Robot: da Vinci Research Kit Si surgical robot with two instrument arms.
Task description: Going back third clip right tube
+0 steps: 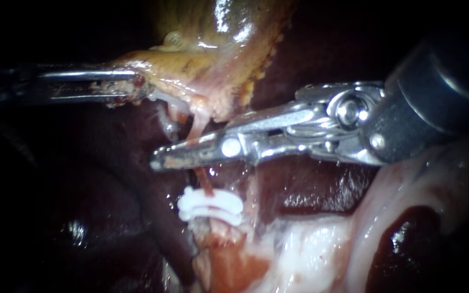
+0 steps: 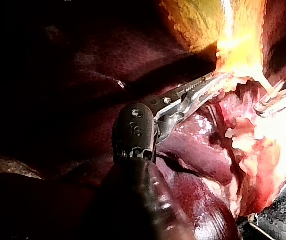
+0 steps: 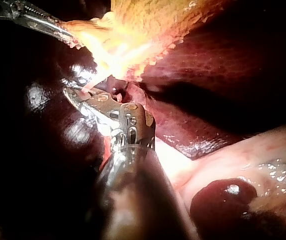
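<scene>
A thin reddish tube runs down from the yellow-green gallbladder to white clips closed across it. My right instrument lies across the tube just above the clips. Its long jaws are open by a narrow gap and hold no clip. I cannot tell whether the tube runs between them or behind. My left instrument is shut on the gallbladder's lower edge and holds it to the left. The left wrist view shows the same grip. In the right wrist view the right jaws sit under the gallbladder.
Dark red liver lies behind and under both instruments. Pale whitish tissue spreads below and to the right of the clips. The right instrument's thick dark shaft fills the upper right.
</scene>
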